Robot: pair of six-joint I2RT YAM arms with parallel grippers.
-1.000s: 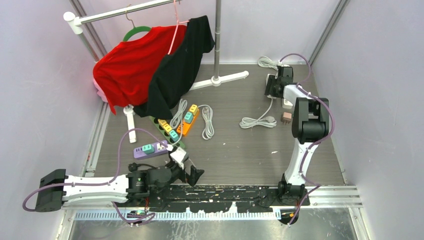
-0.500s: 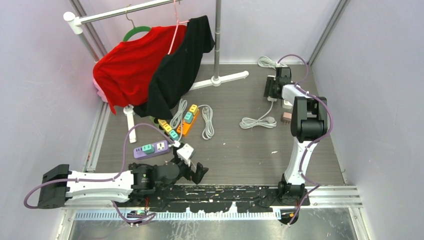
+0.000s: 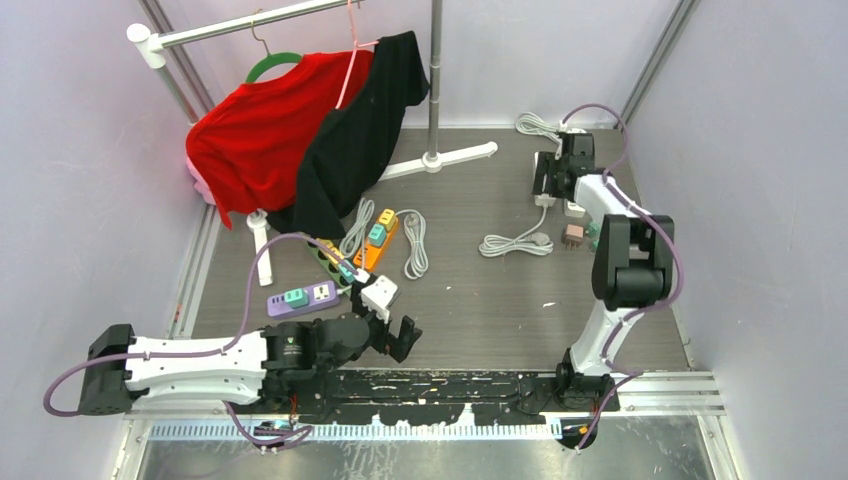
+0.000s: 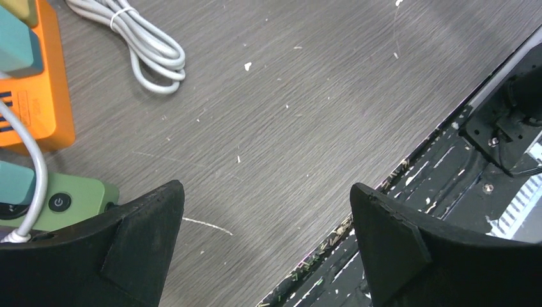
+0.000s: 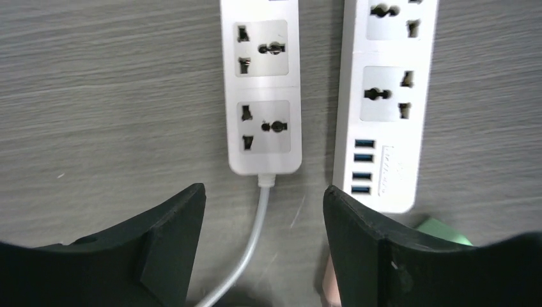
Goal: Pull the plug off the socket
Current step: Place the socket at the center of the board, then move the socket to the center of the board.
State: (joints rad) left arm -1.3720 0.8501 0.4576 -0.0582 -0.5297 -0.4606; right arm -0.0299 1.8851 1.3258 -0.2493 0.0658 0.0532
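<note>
Hovering at the table's far right, the right gripper has its jaws spread and empty over a white strip. That strip's cord runs between the jaws. A second white strip lies just beside it; the print by its USB ports is too small to read.

The left gripper is near the table's front edge, jaws spread, holding nothing. Just beside it is a green strip with a power symbol on its button. One teal plug sits in the orange strip. A coiled grey cable lies nearby.
</note>
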